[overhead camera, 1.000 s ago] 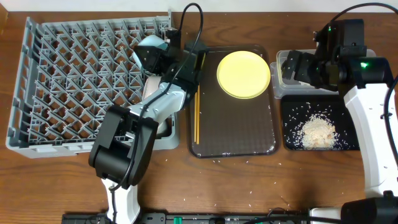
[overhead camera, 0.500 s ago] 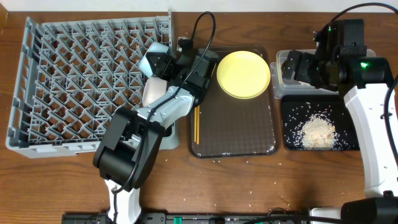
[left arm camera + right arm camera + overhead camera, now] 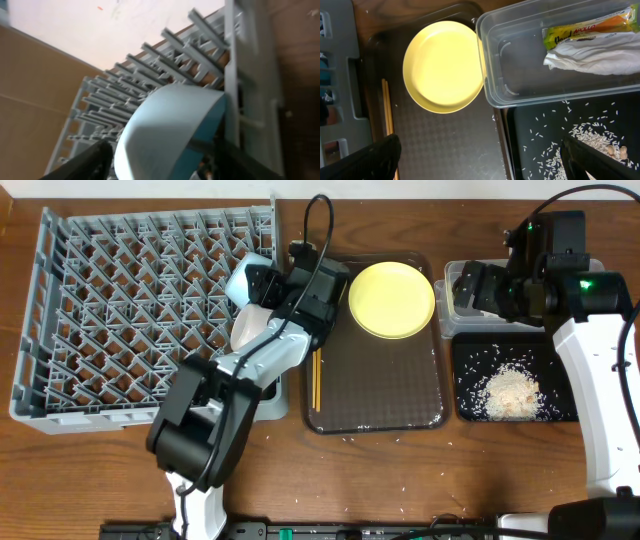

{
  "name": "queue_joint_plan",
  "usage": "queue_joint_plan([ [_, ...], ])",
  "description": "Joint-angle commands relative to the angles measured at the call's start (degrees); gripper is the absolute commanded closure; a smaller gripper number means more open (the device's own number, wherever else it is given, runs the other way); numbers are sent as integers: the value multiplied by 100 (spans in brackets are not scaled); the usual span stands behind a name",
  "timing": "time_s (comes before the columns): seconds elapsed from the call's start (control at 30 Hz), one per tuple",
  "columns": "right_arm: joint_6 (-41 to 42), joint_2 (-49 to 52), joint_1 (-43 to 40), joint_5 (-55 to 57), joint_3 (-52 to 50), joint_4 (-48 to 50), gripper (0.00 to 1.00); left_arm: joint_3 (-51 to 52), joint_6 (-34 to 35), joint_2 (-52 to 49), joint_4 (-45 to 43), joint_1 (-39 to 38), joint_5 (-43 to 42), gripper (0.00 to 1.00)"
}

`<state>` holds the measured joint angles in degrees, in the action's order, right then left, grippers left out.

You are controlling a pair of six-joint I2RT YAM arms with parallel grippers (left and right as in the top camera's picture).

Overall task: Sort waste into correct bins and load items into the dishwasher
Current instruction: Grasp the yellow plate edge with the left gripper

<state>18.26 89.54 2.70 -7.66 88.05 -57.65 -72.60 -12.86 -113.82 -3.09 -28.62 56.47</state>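
My left gripper [image 3: 262, 282] is shut on the light blue bowl [image 3: 246, 276] and holds it tilted over the right edge of the grey dish rack [image 3: 120, 310]. In the left wrist view the bowl [image 3: 170, 125] fills the space between my fingers [image 3: 160, 162]. A white bowl [image 3: 250, 330] sits in the rack just below. The yellow plate [image 3: 391, 299] and chopsticks [image 3: 316, 378] lie on the brown tray. My right gripper [image 3: 485, 165] is open and empty above the clear tub [image 3: 492, 60], which holds the wrapper [image 3: 590, 30] and napkin [image 3: 600, 57]. Rice [image 3: 510, 390] lies in the black tray [image 3: 465, 405]. The white cup is not in view.
The dark brown serving tray [image 3: 385, 395] lies between the rack and the bins. Stray rice grains dot the table near the front edge. My left arm stretches over the rack's right front corner. The plate [image 3: 444, 65] touches the tub's left wall in the right wrist view.
My left gripper has shifted a little toward the front and right with the light blue bowl, its wrist swinging over the brown tray's left edge. The right arm has not moved.
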Motion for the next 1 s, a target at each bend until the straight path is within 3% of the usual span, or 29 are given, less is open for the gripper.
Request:
queue_joint_plan([
  [0.0,-31,37,0,35,-15,-2,1,15,619,713,254,13,-957,30],
  [0.1,-31,37,-7,35,-15,-2,1,15,1217,1134,649,15,-1742,30],
  [0.3,-31,37,-4,35,-15,-4,1,15,3093,1606,1440,20,-4559,31],
  [0.37,-31,37,0,35,-15,-2,1,15,3467,1585,1556,31,-4575,31],
  [0.57,-31,37,0,35,-15,-7,1,15,3523,1576,1567,133,-5005,38],
  [0.7,-31,37,-2,35,-15,-7,1,15,4476,1447,1591,46,-5676,44],
  [0.87,-31,37,11,35,-15,-2,1,15,5613,793,1191,-216,-5676,44],
  [0.97,-31,37,11,35,-15,-4,1,15,5906,461,968,-319,-5727,44],
])
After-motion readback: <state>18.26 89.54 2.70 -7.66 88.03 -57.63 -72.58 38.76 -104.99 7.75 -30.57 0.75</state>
